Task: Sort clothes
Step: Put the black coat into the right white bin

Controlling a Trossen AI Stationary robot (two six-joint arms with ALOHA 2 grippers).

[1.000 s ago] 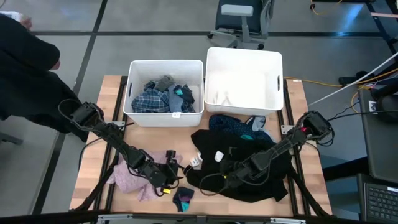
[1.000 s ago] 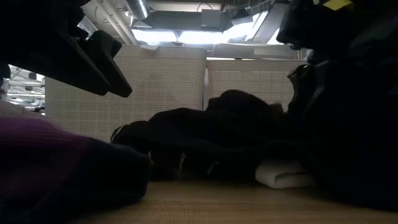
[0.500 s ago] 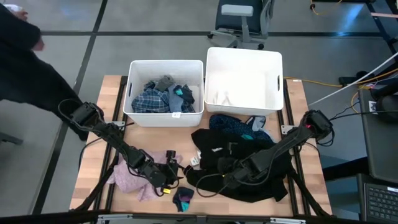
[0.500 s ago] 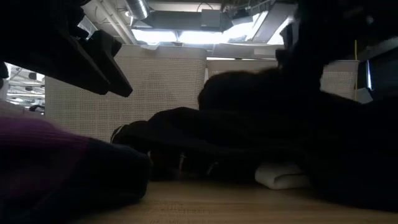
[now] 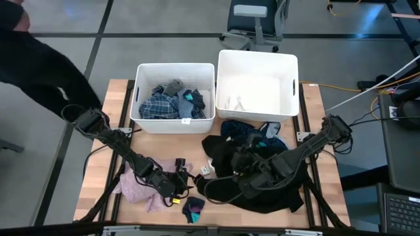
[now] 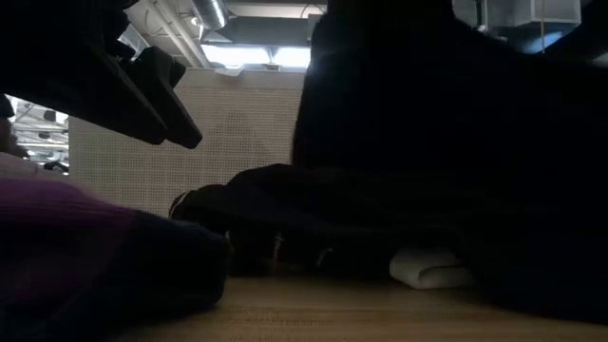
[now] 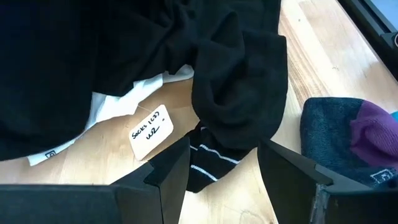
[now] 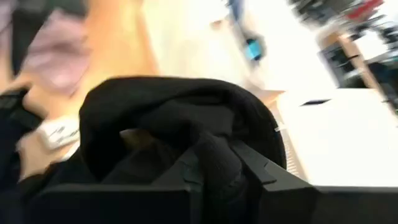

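Observation:
A black garment (image 5: 262, 187) lies heaped at the table's near right. My right gripper (image 5: 245, 166) is shut on it (image 8: 214, 155) and holds a raised bunch. My left gripper (image 7: 224, 180) is open and low over the near middle of the table (image 5: 176, 185), beside the pink fuzzy top (image 5: 136, 187). A black sock with white stripes (image 7: 208, 163) and a paper tag (image 7: 151, 130) lie just ahead of its fingers. A dark sock with purple (image 5: 193, 208) lies near the front edge. The navy dotted cloth (image 5: 246, 131) lies below the bins. The blue plaid shirt (image 5: 161, 105) is in the left bin. My right gripper pinches a bunched fold of the black garment (image 8: 211, 146) between its two fingers, several layers thick. The fingers come slanting down from the table's right. The held bunch (image 5: 239, 157) is lifted off the heap, and the rest of the garment lies on the table.
Two white bins stand at the table's far side: the left one (image 5: 139, 118) holds clothes, the right one (image 5: 292, 105) holds pale pieces. A white folded piece (image 6: 432, 266) lies on the wood under the black heap. A person in dark clothing (image 5: 39, 72) stands at the far left.
My right gripper has gone up and a little toward the table's far edge with the black garment. The held bunch has risen off the heap and now covers the white tag that showed on it. The rest of the garment has stayed on the table.

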